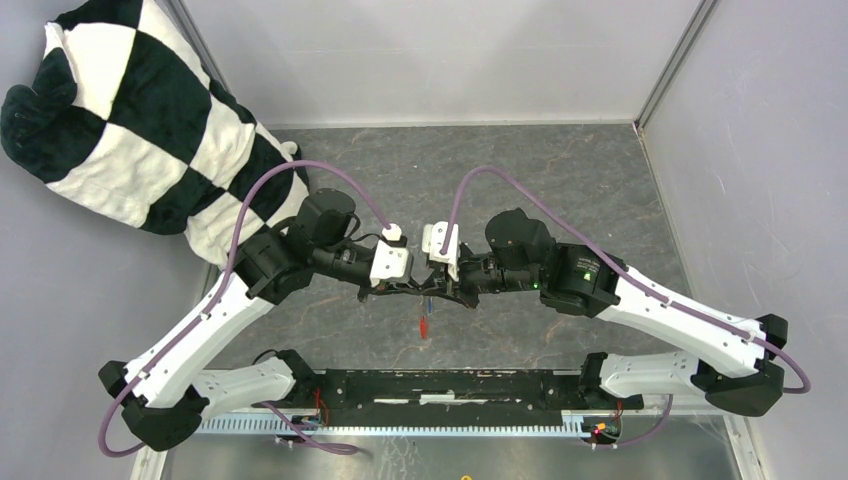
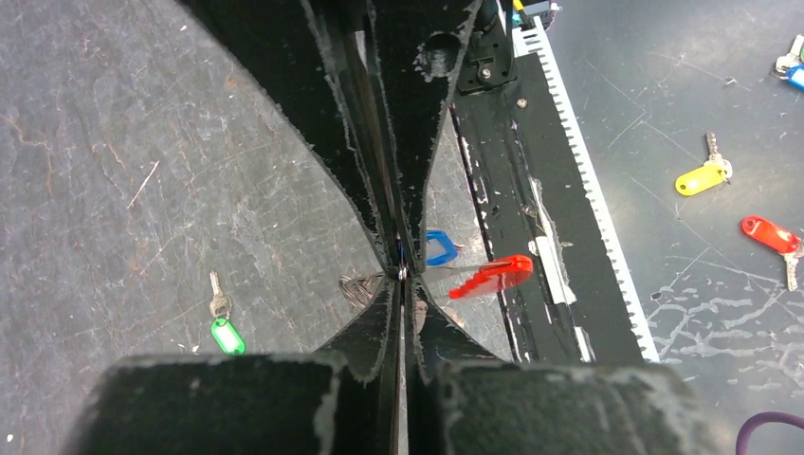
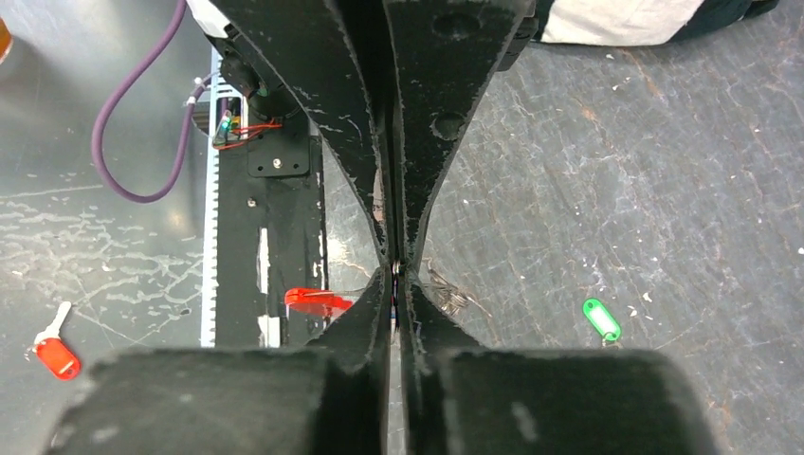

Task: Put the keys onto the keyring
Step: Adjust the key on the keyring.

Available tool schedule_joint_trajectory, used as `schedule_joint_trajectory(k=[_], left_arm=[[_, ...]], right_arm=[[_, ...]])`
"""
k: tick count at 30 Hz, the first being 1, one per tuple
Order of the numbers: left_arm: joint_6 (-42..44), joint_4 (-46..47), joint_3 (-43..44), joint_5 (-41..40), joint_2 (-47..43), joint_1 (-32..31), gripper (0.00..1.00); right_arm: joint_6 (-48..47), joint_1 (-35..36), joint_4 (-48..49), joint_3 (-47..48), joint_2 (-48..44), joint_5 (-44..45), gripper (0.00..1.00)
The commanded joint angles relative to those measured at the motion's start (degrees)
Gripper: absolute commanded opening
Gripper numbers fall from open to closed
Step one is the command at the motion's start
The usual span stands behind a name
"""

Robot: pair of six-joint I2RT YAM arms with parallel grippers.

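Grey counter centre: left pincer and right pincer pinch shut at keyring and blue key, holds unclear; threading demands fine alignment.

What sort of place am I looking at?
Probably a robotics lab test cell: left arm and right arm bolted to a scuffed table, plain walls around it, a green key lying loose.

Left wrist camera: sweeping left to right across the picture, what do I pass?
In order: green-tagged silver key → grey-brown chain clump → shut left gripper → blue plastic key tag → red oblong plastic tag → yellow-tagged key → second red-tagged key.
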Motion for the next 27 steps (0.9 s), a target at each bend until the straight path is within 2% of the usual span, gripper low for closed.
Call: schedule_joint_trajectory(k=[1,4,6,9,14,18,27], left_arm=[[3.5,-0.1,1.4,-0.1,-0.5,-0.2,0.02],[0.0,3.9,0.2,-1.1,-1.7,-0.2,0.02],[-4.2,8.5,-1.3,-1.4,-3.0,-0.2,0.02],[-12.5,16.6,-4.6,-2.1,-5.5,-0.2,0.02],[-23.2,27.5,-8.2,-2.9,-8.0,-0.2,0.02],[-29.0,33.0,-8.7,-2.7,-8.1,-0.2,0.02],[-29.6,34.0,-8.5,-0.4,-8.2,-0.2,0.02]], right_arm=[[0.7,-0.2,2.9,2.7,-0.8,0.3,0.12],[2.6,-0.4,6.0,0.7,-3.5,1.3,0.33],[4.2,-0.8,8.7,-1.4,-5.9,2.2,0.43],[7.4,-2.2,13.9,-5.8,-10.2,2.2,0.5],[14.1,-4.0,22.6,-14.1,-16.8,2.0,0.51],[18.6,-5.2,28.4,-19.1,-19.2,1.8,0.47],[23.6,-8.0,36.4,-22.8,-20.3,-2.5,0.36]])
